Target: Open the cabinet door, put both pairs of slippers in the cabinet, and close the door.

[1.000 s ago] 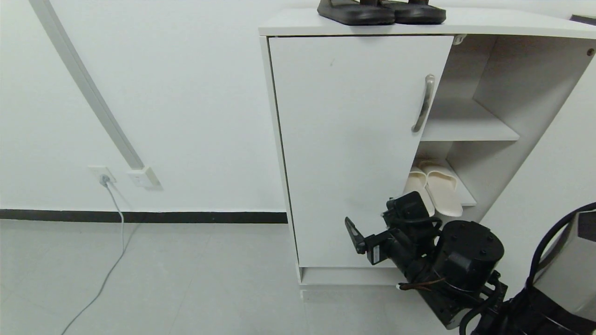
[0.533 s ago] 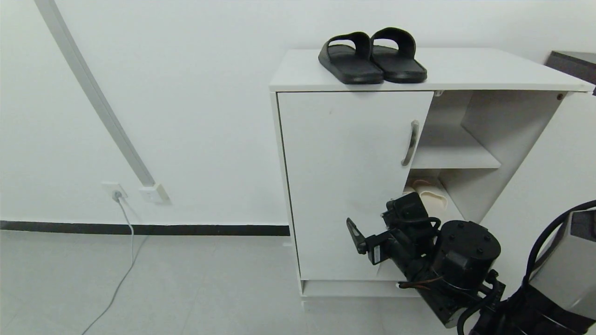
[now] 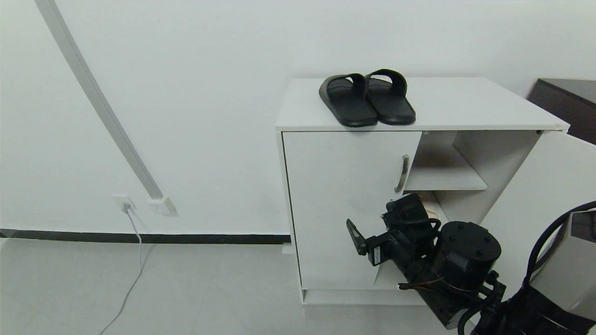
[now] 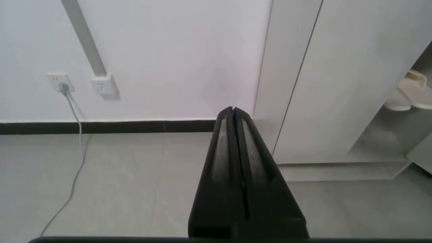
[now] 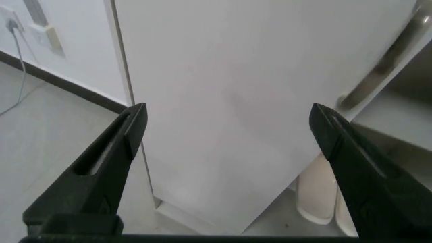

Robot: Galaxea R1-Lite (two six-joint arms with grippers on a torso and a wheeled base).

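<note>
Head view: the right gripper (image 5: 227, 111), jaws spread wide and holding nothing, hangs low before the cabinet's closed door (image 3: 340, 195), while the left gripper (image 4: 233, 111) is clenched on nothing. The black slippers (image 3: 368, 98) sit side by side high above the right gripper, on the top of the cabinet (image 3: 465, 102) near its front edge. The white slippers (image 4: 413, 91) already lie in the lower compartment, just beyond the gripper and past the door handle (image 3: 401, 173). With the open door (image 3: 535, 195) swung wide, the step in hand appears to be fetching the black pair. The gripper would do well to rise clear of the handle and the cabinet's overhanging top. It should pinch both straps together where they touch, so the pair lifts as one, then carry them down to the bare upper shelf (image 3: 442, 174), above and beyond its present spot.
</note>
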